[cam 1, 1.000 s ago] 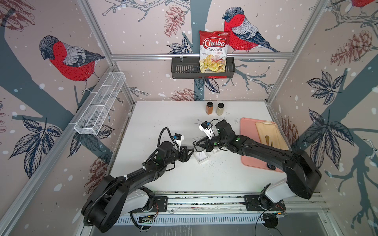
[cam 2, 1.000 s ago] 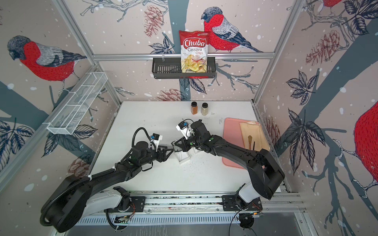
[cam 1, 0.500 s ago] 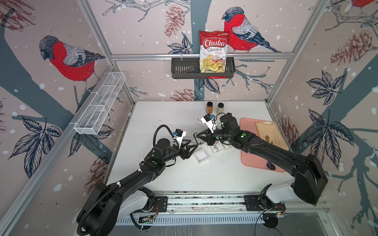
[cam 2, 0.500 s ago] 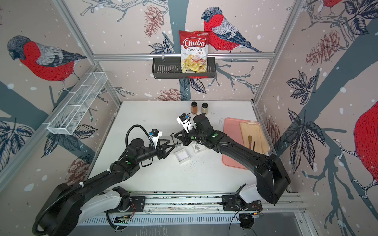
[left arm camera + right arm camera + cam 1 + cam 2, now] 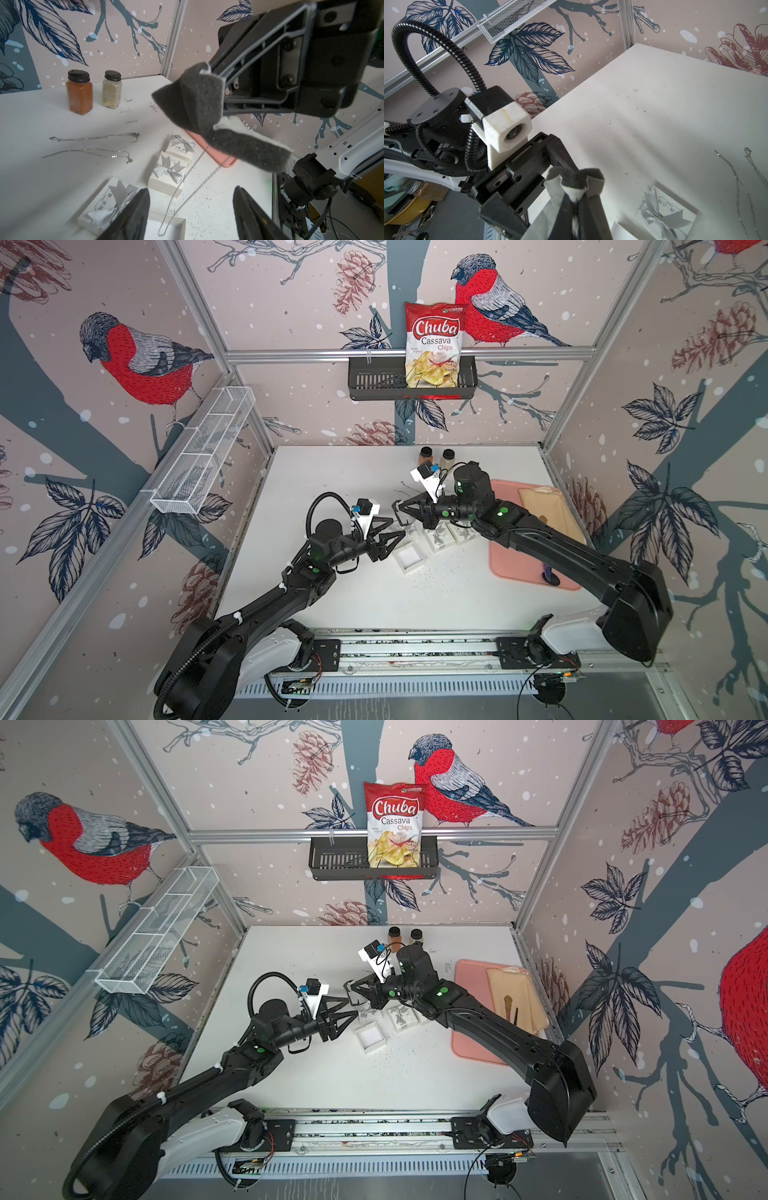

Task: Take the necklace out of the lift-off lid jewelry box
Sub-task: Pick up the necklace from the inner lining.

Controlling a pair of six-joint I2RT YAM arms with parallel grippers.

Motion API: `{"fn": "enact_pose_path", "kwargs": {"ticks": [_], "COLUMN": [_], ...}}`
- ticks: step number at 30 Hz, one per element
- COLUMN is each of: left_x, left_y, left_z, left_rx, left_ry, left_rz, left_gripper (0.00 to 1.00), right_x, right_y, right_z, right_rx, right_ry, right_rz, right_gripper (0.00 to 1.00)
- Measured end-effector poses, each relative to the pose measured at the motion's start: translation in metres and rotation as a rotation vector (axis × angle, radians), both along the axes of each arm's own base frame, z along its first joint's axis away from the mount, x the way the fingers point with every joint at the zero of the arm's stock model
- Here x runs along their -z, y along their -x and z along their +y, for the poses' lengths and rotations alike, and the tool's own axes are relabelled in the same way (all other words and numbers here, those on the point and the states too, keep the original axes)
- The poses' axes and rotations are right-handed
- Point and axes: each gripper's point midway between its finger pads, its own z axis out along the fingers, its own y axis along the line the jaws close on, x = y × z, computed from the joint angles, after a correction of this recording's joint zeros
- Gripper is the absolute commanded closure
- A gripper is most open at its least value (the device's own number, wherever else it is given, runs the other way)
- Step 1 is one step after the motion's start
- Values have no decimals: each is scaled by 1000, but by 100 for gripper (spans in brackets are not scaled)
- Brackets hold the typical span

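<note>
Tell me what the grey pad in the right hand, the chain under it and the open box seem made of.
Pad: soft foam, matte dark grey with a thin white backing; it folds where pinched.
Chain: fine metal links, silvery, glinting.
Open box: probably white cardboard, matte, with thin straight walls.

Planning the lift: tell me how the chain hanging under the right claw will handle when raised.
The necklace chain is probably limp: it hangs in slack strands from the foam pad pinched in the right claw. It looks fine and light, so likely to swing. Its low end hangs free above the open box, clear of the rim.
</note>
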Motion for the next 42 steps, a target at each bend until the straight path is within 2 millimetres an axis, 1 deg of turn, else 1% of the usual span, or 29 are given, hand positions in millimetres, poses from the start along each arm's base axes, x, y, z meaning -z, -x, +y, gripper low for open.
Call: {"fn": "enact_pose_path", "kwargs": {"ticks": [3,6,10,16,18,20,21,23,25,26,30,32,40,42], "left_x": [-5,-8,-12,-18,-17,-16,-16,-15,-15,-15,-15,-15,-19,-20], "left_y": [1,1,0,1,1,0,0,-2,-2,-2,-2,-2,-3,-3], "left_z": [-6,-14,-19,-18,-18,-19,-19,-20,-21,-21,-21,-21,-22,-22], "left_rx": [24,45,58,55,54,55,55,56,59,59,59,59,59,59], "left_ry": [-3,-10,-16,-15,-18,-21,-22,-26,-26,-26,-26,-26,-21,-20], "left_rz": [-21,-37,-56,-83,-81,-75,-73,-67,-64,-64,-64,-64,-68,-69], "left_gripper": [33,36,43,51,56,63,65,65,66,68,83,88,95,97], "right_x": [-6,-13,-17,-18,-18,-18,-19,-19,-20,-21,-25,-24,-20,-19], "right_y": [3,4,5,4,4,4,4,3,1,-1,-7,-9,-22,-28], "right_z": [3,6,7,7,7,7,7,7,6,5,2,1,-4,-6], "right_rx": [-10,-16,-26,-26,-25,-24,-24,-22,-15,-9,18,27,96,130], "right_ry": [-10,-21,-25,-28,-28,-28,-29,-30,-33,-35,-41,-39,-25,-22], "right_rz": [-10,-22,-46,-53,-54,-54,-55,-56,-61,-66,-80,-82,-94,-104], "right_gripper": [91,92,92,92,92,92,92,92,93,93,93,93,94,95]}}
